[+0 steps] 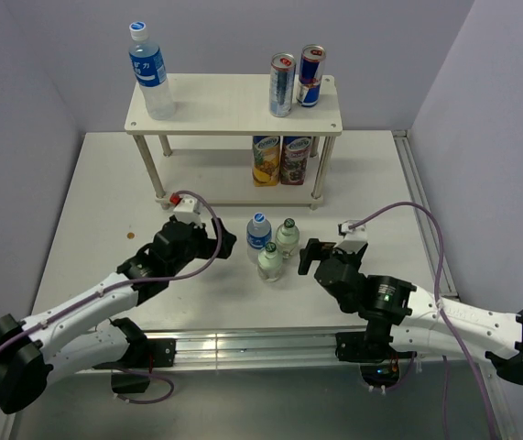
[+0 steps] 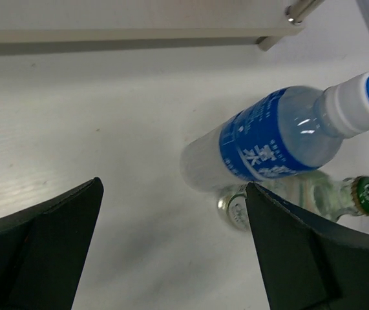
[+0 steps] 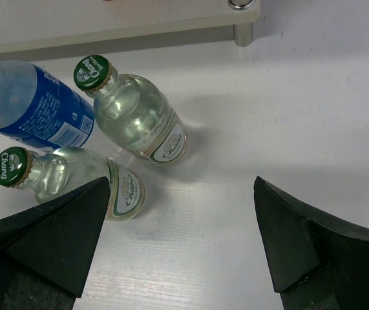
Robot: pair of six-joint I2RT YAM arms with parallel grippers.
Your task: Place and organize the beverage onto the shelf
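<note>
1. Three drinks stand on the table (image 1: 105, 202), just near of the shelf (image 1: 234, 115), which is at the far centre. They are a water bottle (image 1: 258, 231), a far glass bottle (image 1: 287, 236) and a near glass bottle (image 1: 270, 262). They are packed close; I cannot tell whether they touch.
2. Risk: fingers closing on one bottle will likely nudge its neighbours. The glass ones look narrow-based and could tip and roll.
3. Risk: both arms face the same cluster from opposite sides. If both reach in together they could clash or shove the bottles.
4. Risk: the top board already carries a tall bottle (image 1: 151, 78) at the left and cans (image 1: 282, 84) at the right, and the lower board holds juice cartons at the right. A careless placing could knock these, and headroom under the top board looks tight.
5. Left gripper (image 2: 173, 194): fingers spread wide, holding nothing and touching nothing. It sits just left of the water bottle.
6. Right gripper (image 3: 183, 187): fingers spread wide and empty, just right of the glass bottles and clear of them.
</note>
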